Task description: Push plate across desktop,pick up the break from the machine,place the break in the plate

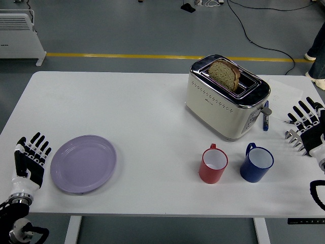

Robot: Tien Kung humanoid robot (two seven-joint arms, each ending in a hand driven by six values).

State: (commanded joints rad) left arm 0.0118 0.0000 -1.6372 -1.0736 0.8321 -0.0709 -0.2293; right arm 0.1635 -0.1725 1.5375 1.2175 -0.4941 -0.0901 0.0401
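Left hand (pixel 31 158): fingers spread, empty, just beside lilac plate (pixel 83 163) at tabletop's (pixel 132 112) near left. Right hand (pixel 306 127): spread, idle. Bread (pixel 224 73) upright in toaster (pixel 227 96) (untouched). Step judged: plate push, rightward.

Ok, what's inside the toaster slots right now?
One slice of brown bread stands in a slot of the toaster, its upper part sticking out. Its lower part is hidden inside the slot. No second slice shows.
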